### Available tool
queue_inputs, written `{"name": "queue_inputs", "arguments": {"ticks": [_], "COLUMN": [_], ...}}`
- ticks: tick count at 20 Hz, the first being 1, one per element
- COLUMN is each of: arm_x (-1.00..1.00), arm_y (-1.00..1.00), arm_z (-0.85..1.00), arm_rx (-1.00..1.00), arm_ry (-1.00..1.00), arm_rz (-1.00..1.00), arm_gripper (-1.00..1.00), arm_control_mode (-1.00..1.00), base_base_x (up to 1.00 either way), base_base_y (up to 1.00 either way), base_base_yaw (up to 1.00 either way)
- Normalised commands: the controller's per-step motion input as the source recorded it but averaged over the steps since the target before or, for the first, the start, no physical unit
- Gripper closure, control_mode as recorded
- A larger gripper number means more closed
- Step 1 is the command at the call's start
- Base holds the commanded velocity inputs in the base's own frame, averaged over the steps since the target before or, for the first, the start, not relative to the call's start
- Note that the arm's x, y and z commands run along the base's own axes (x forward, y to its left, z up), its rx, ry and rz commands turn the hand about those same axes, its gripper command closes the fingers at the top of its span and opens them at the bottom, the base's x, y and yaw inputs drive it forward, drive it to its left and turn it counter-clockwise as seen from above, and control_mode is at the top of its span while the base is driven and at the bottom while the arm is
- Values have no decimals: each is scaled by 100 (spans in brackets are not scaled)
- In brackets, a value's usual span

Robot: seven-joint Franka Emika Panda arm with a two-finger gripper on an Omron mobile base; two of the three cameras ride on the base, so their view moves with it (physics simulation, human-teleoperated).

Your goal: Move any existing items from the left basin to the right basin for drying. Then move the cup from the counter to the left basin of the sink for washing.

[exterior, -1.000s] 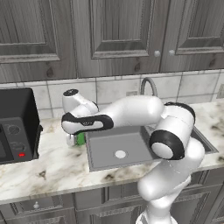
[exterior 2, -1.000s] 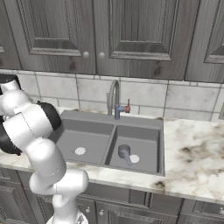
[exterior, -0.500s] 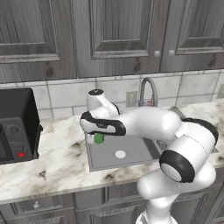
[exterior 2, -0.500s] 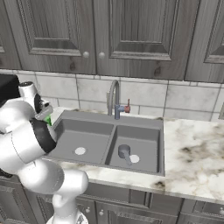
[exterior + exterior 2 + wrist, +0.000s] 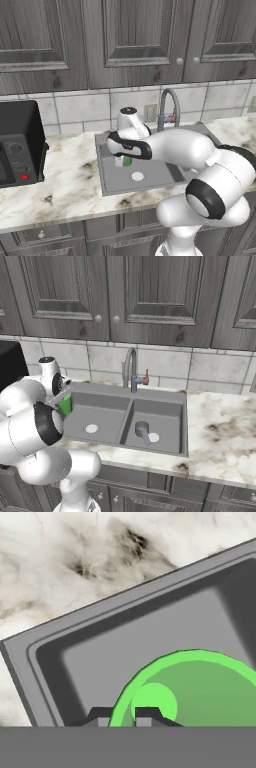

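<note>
I see my pincer (image 5: 63, 404) clamped on the green cup (image 5: 65, 404), hanging over the left basin (image 5: 100, 418) near its left wall, above the marble worktop (image 5: 65, 182) edge. The grey metal cup (image 5: 142, 430) stands in the right basin (image 5: 165, 421), beside its drain.

A black microwave (image 5: 17, 142) sits at the far left, against a backsplash of pale grey tiles (image 5: 80, 107). A wall outlet (image 5: 150, 112) is set into the tiles. Above hang dark grey wood cabinets (image 5: 145, 293) with round knobs (image 5: 98, 318). Matching drawers (image 5: 45, 233) run along the front below.
</note>
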Motion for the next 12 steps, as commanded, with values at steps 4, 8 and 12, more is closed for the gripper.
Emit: {"name": "queue_inputs", "arguments": {"ticks": [4,8,12], "arm_x": [28,31,31], "arm_y": [-17,-16,-9], "arm_z": [-40,-32,-31], "arm_rx": [0,0,0], "arm_ry": [2,3,1], "arm_rz": [0,0,0], "arm_gripper": [100,100,100], "arm_control_mode": [-100,-100,-100], "base_base_x": [0,0,0], "base_base_y": [0,0,0], "base_base_yaw": [0,0,0]}}
